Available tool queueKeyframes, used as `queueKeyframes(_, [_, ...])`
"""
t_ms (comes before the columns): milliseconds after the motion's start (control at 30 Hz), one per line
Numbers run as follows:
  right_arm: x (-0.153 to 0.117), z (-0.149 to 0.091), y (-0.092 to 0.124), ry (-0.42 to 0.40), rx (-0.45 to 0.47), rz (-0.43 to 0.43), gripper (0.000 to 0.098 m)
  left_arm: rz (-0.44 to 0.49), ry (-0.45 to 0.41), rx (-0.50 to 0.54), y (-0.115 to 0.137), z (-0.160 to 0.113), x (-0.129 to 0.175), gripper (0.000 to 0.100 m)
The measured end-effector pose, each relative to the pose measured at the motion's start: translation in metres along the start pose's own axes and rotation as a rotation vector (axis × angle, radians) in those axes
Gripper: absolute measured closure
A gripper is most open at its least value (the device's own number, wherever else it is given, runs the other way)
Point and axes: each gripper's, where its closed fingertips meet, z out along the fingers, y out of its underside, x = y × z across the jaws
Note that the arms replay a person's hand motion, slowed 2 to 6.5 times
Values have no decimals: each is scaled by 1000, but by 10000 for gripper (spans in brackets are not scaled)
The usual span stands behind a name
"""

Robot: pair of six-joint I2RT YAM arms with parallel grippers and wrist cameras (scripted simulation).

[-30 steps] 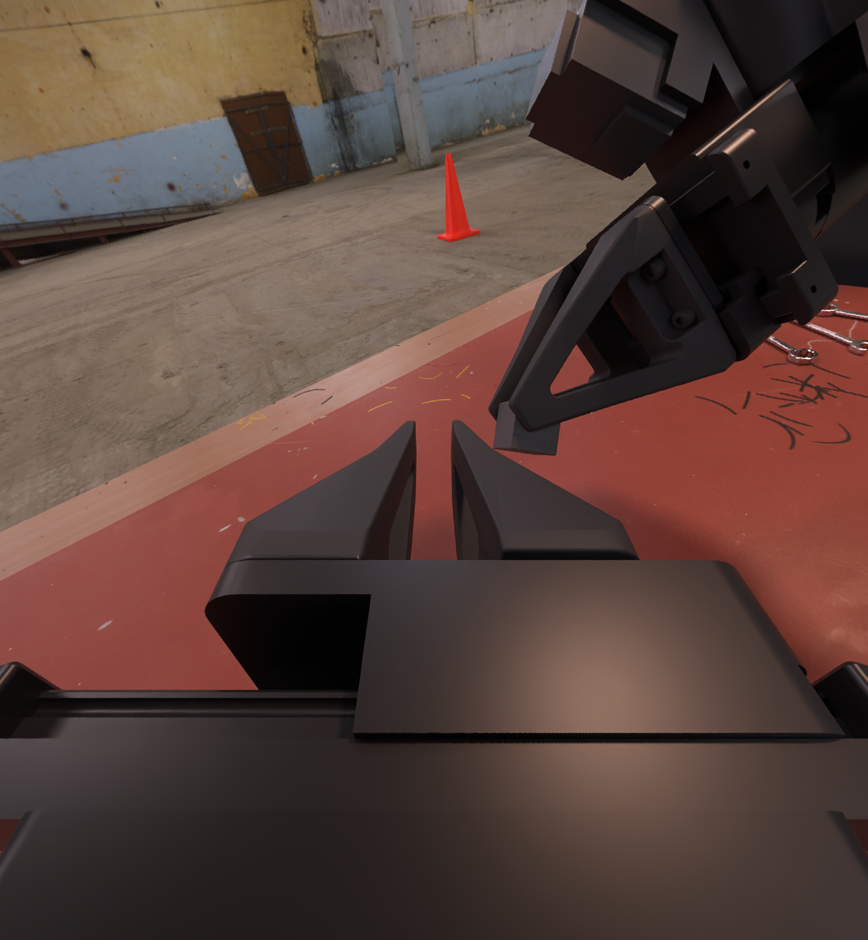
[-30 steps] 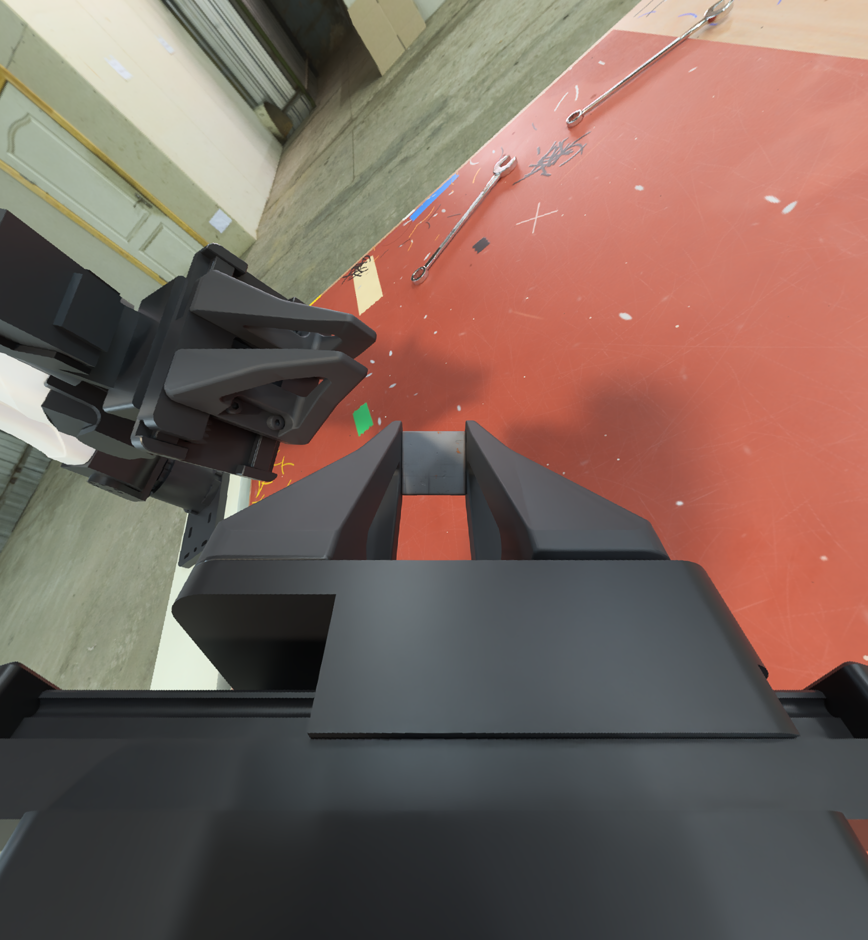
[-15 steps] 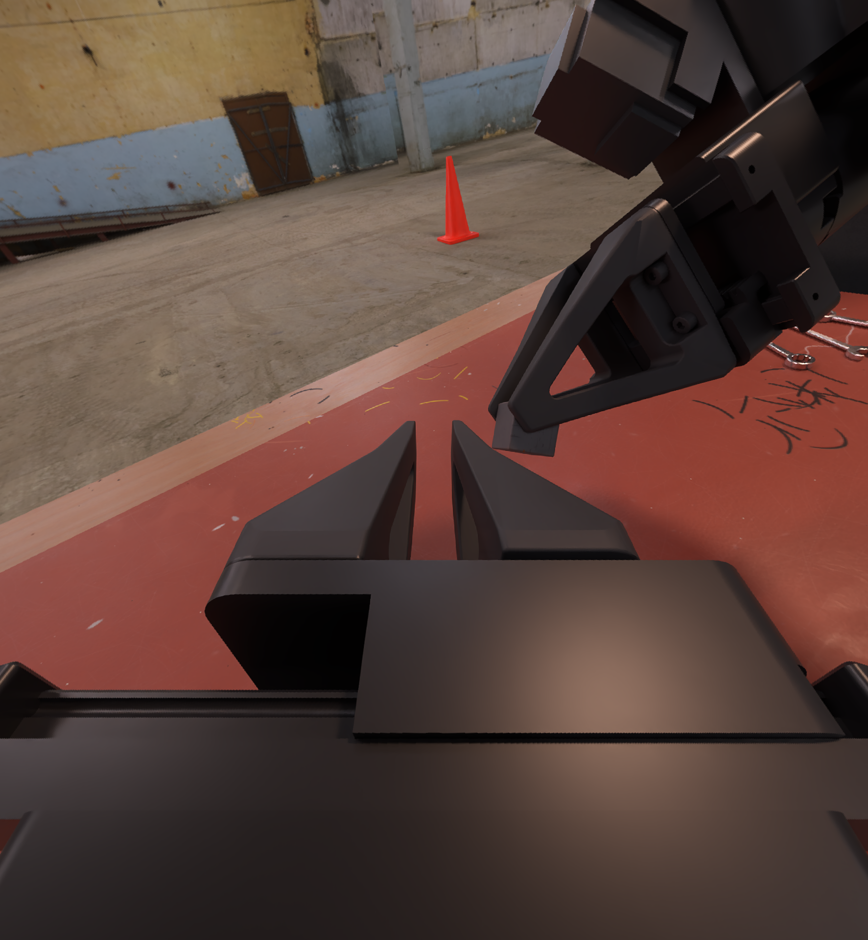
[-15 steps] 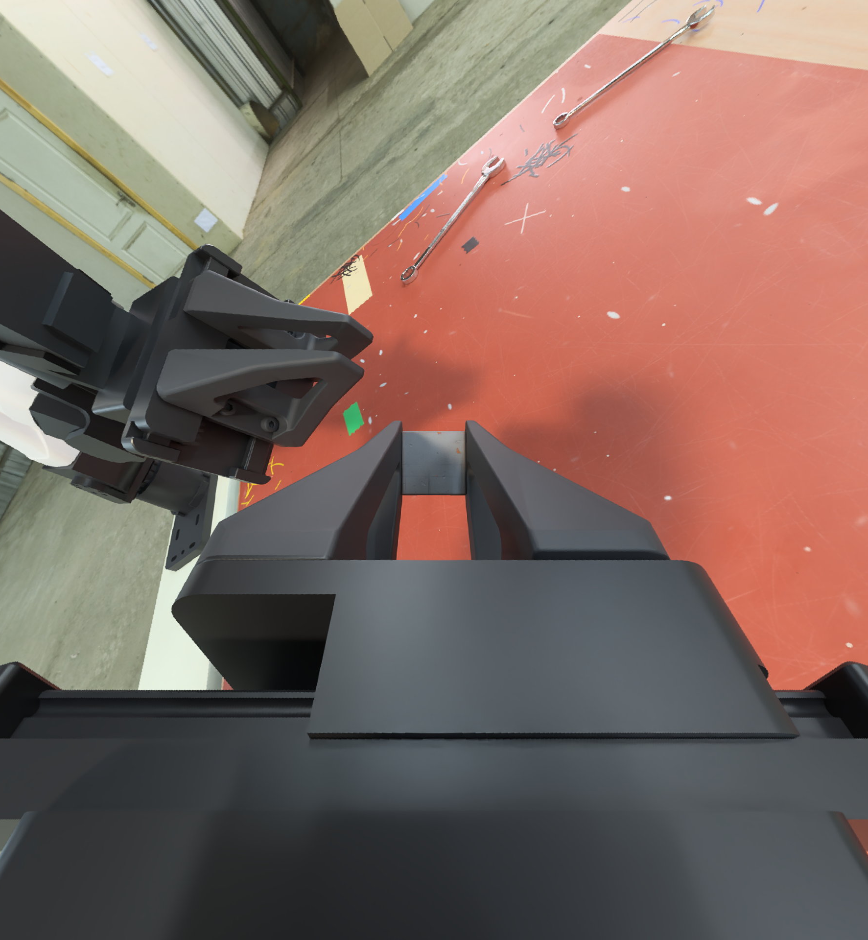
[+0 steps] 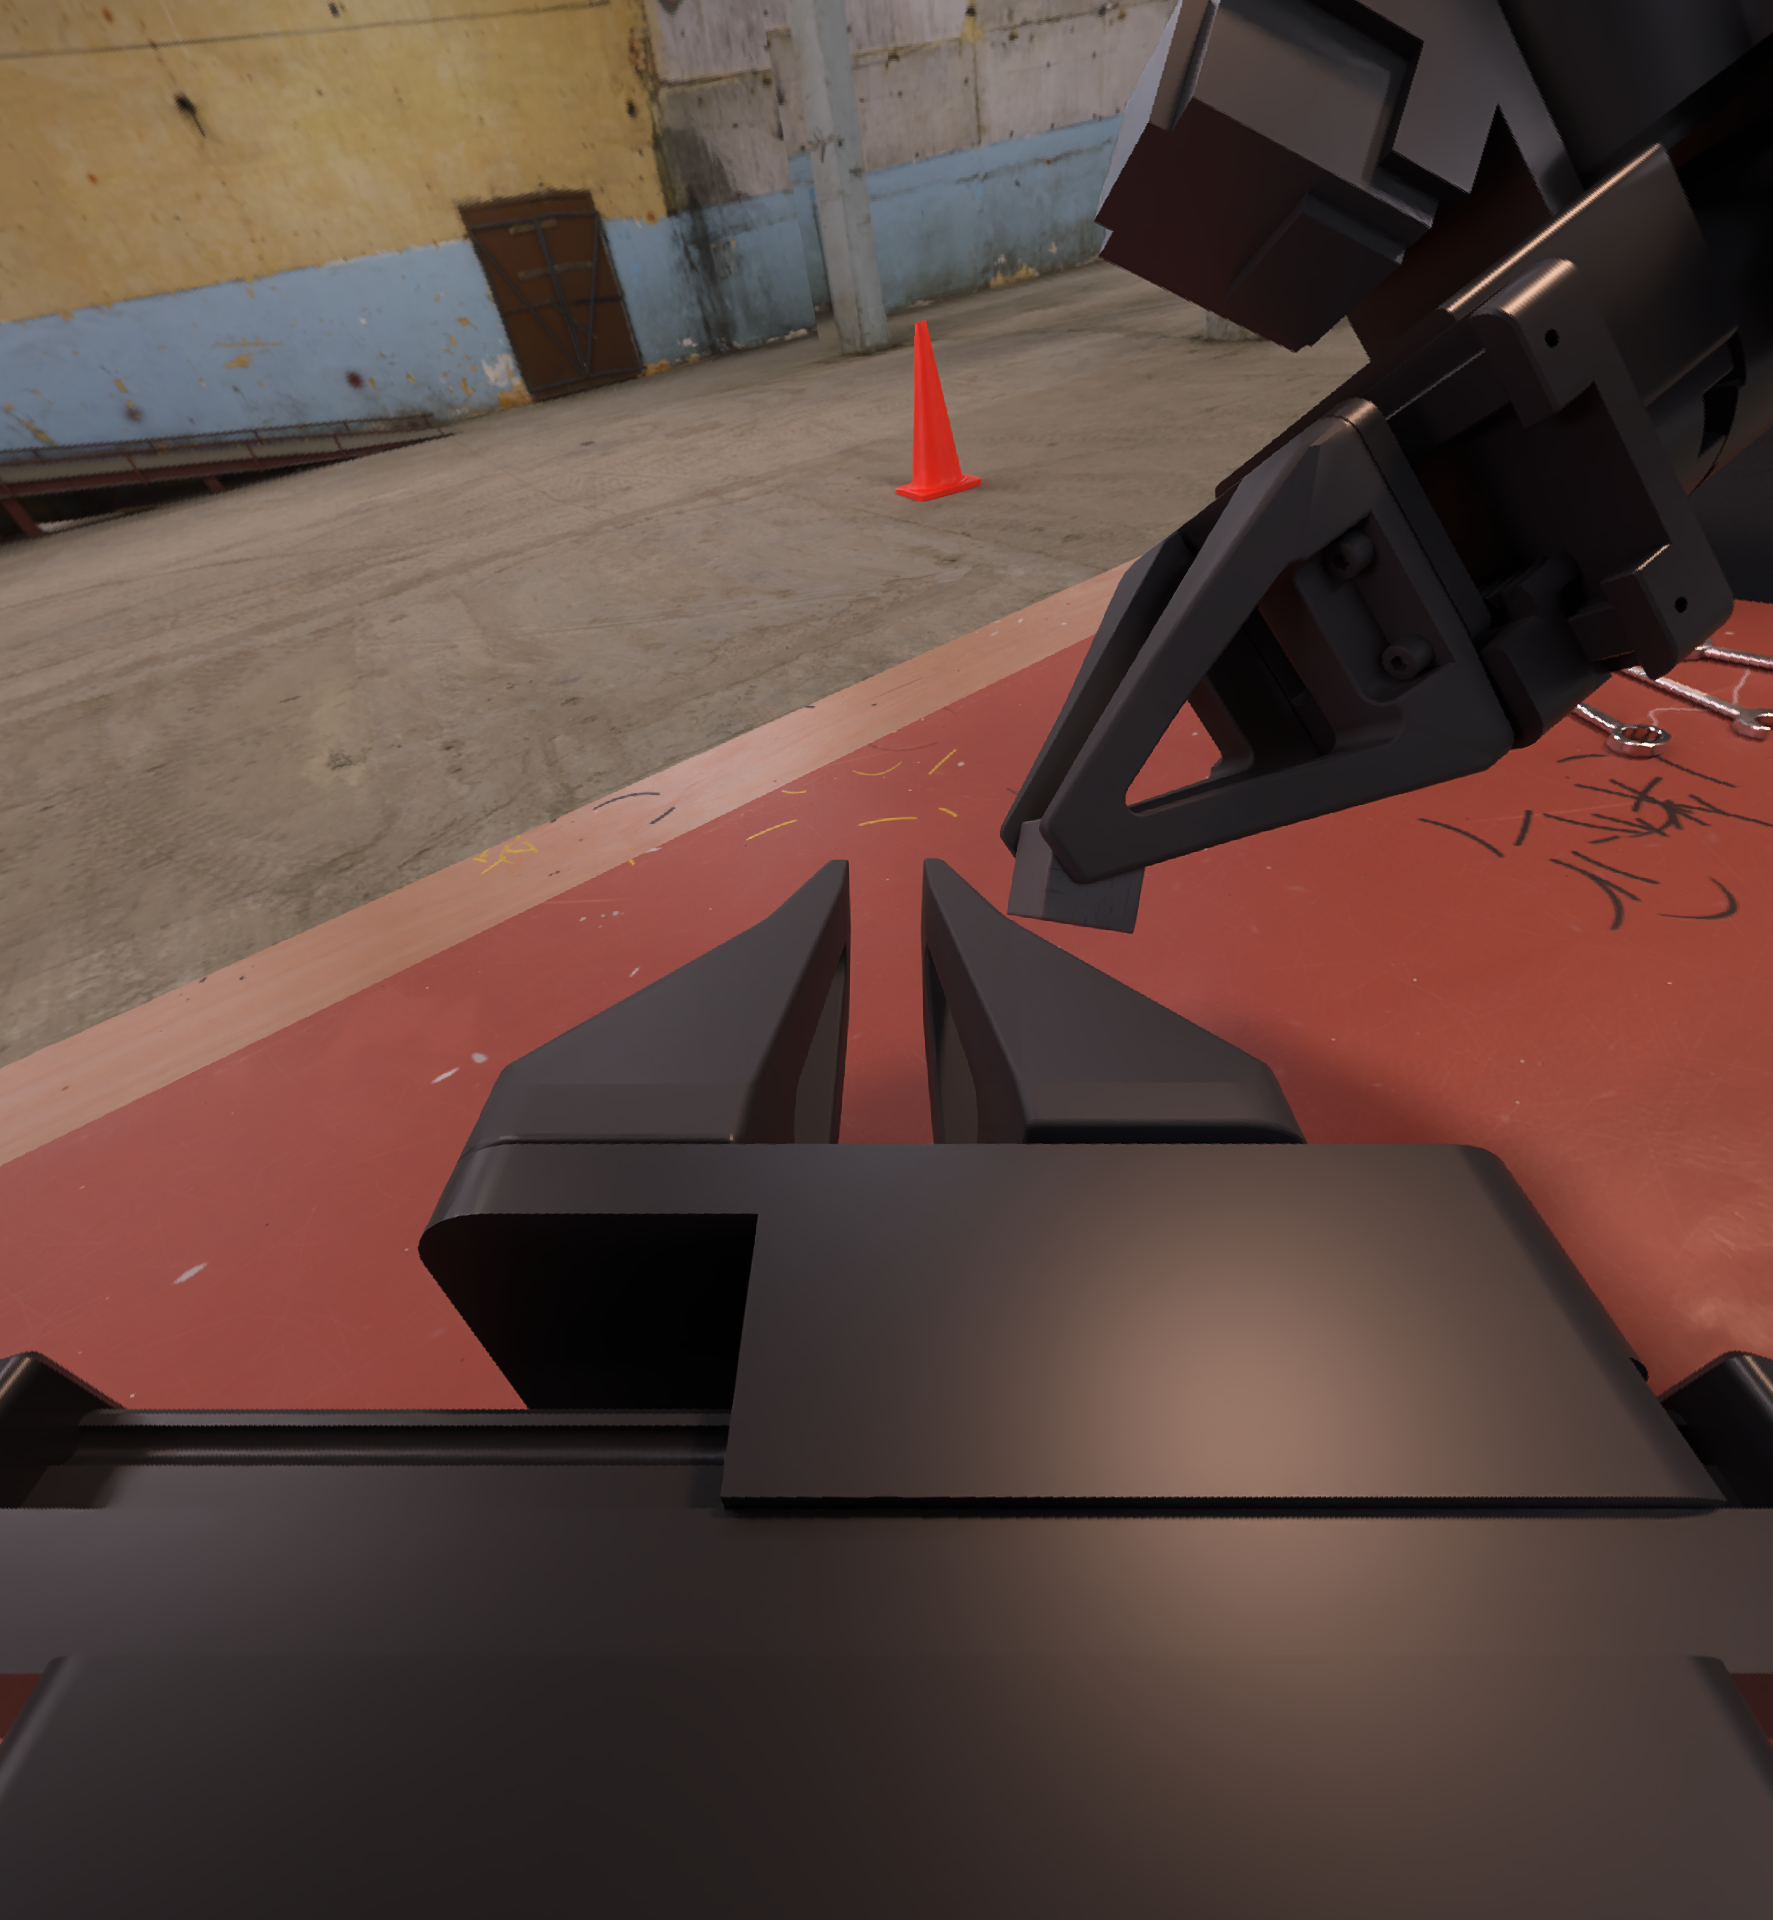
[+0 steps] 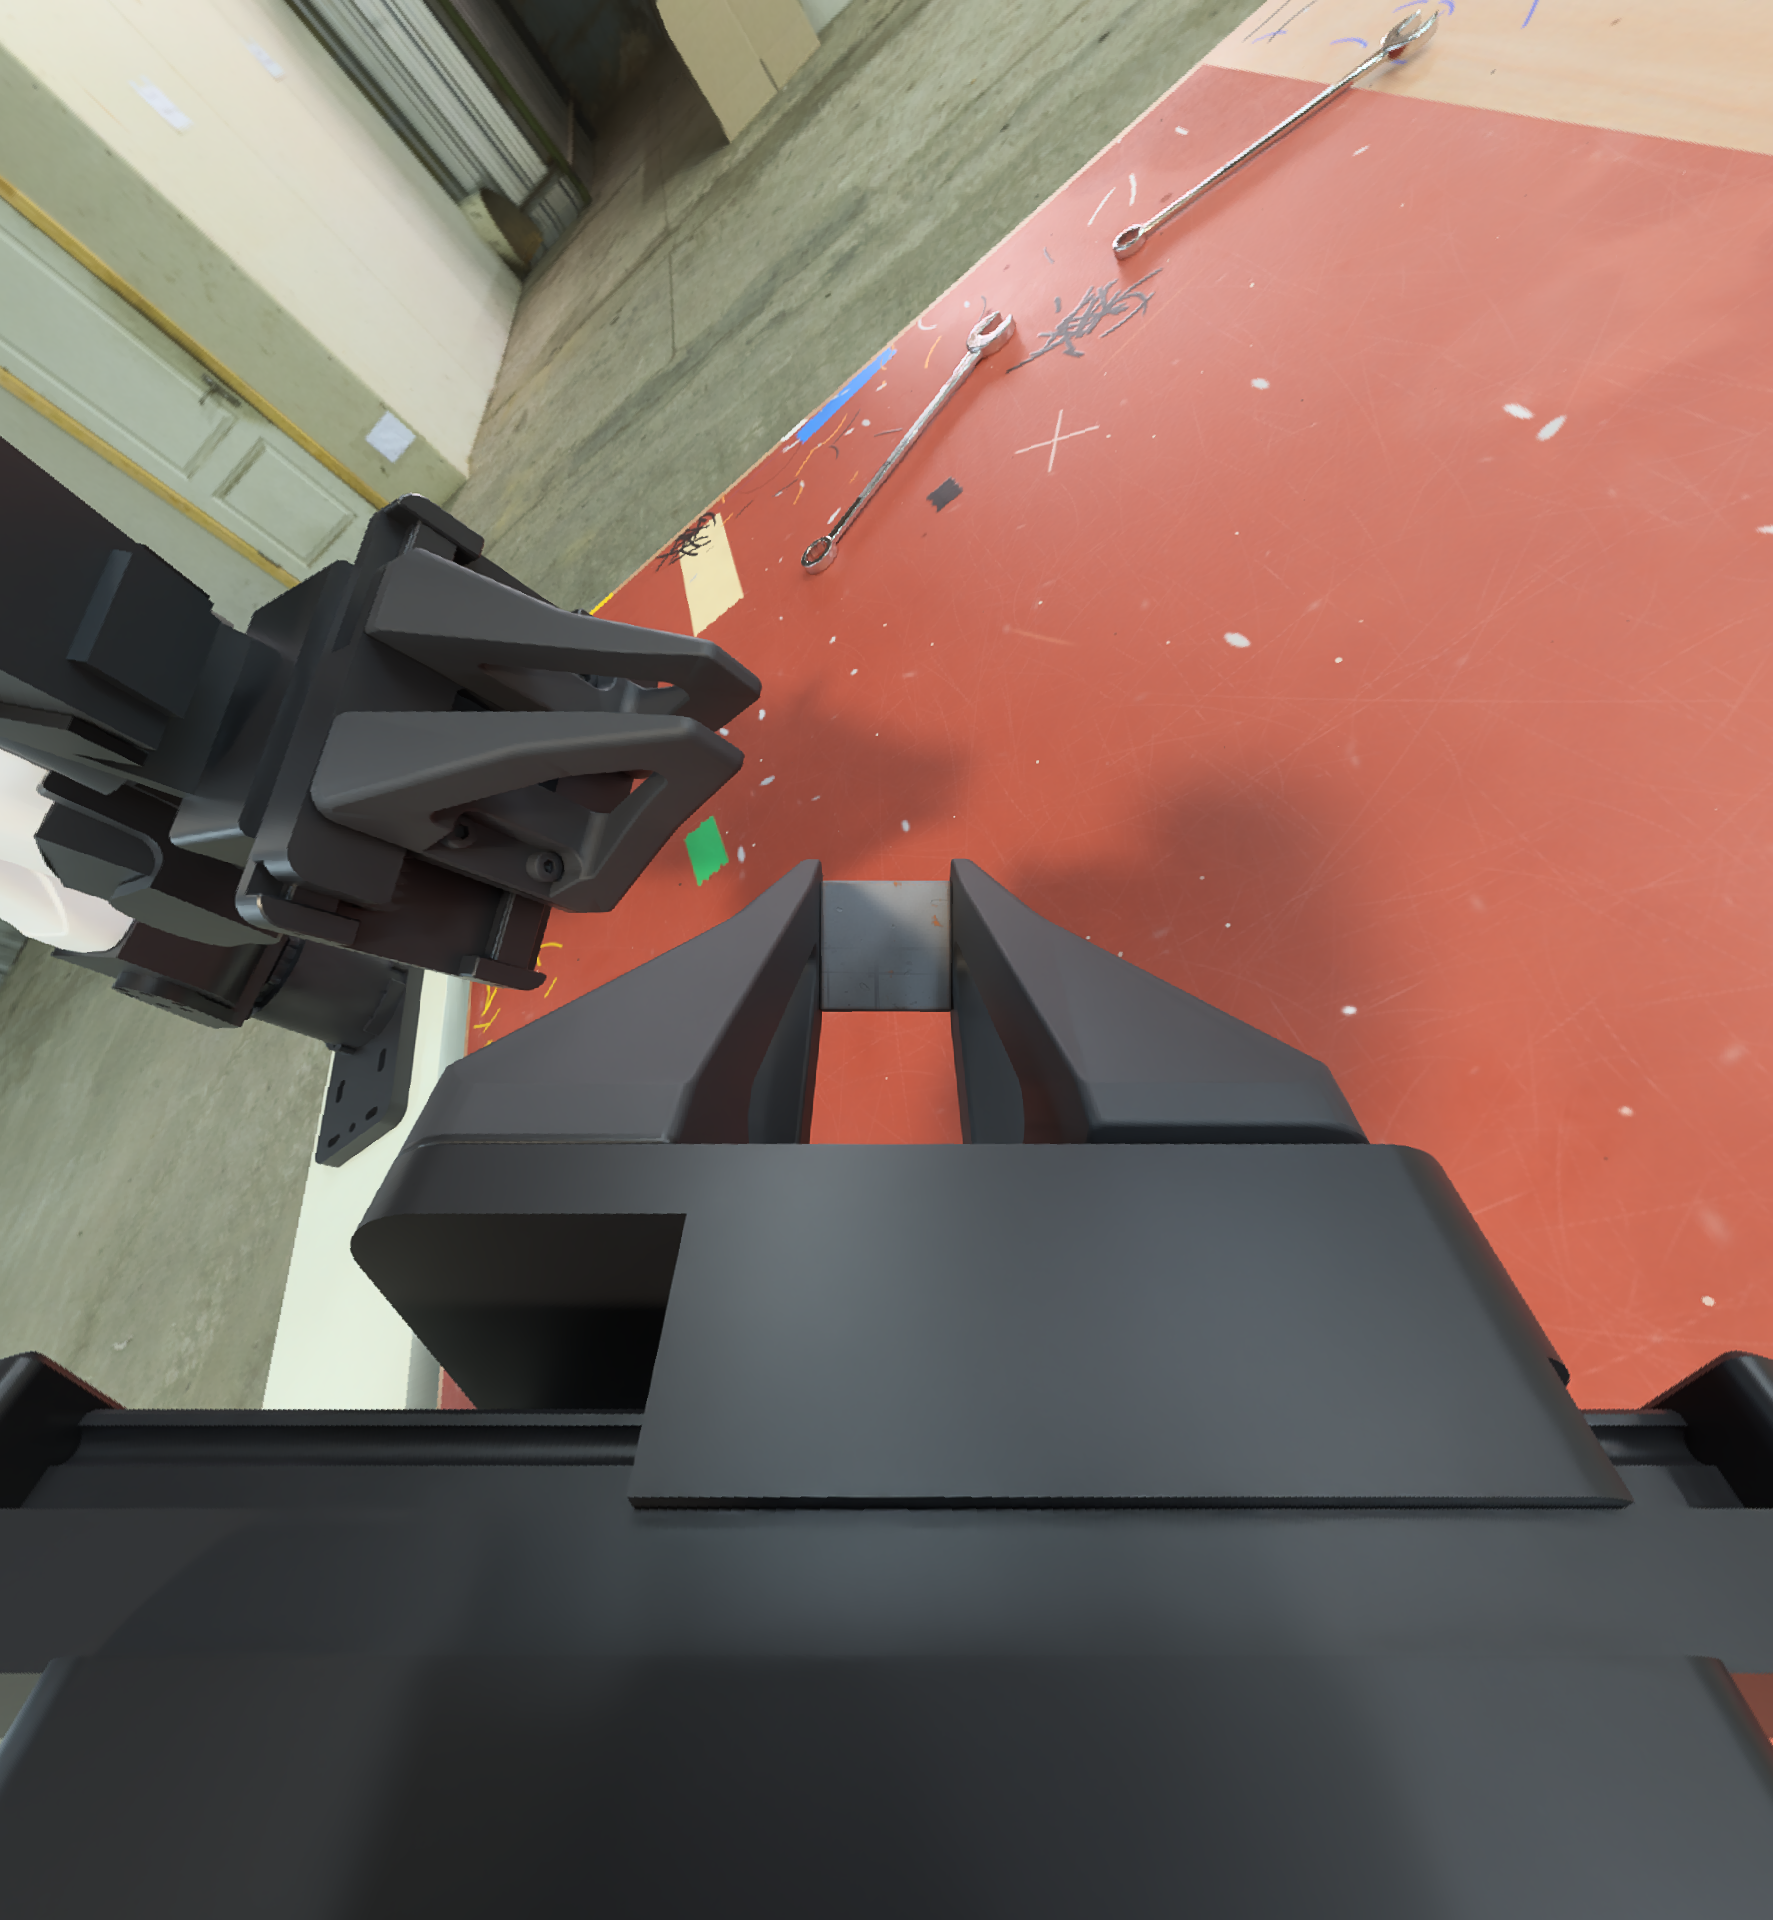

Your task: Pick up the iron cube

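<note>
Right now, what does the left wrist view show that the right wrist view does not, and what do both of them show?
Only the left wrist view shows the orange cone on the floor and the brown door.

Only the right wrist view shows the green tape patch, the cardboard box and the cream door.

Both show the iron cube clamped in the right gripper above the red table, the left gripper nearly closed and empty, and the wrenches.
</note>
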Motion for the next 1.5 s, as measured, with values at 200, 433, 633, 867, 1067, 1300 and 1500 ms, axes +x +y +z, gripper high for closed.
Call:
queueKeyframes(200, [0,0,0,0,-2,3,777,-1,-3,3,0,1,0,885])
queueKeyframes(433, [0,0,-1,1,1,-1,777,-3,-7,6,1,1,0,885])
queueKeyframes(633, [0,0,-2,0,4,-1,777,-8,-8,10,0,1,0,885])
queueKeyframes(867, [-2,0,-4,-10,10,1,777,0,-12,11,-1,2,0,886])
queueKeyframes(1067, [-2,0,-3,-9,10,2,777,-2,-11,5,0,3,0,887])
queueKeyframes(1300, [0,0,-2,-3,13,-8,777,-3,-15,-4,2,4,0,887])
queueKeyframes(1500, [1,-1,0,16,14,-20,777,-2,-17,7,0,4,0,886])
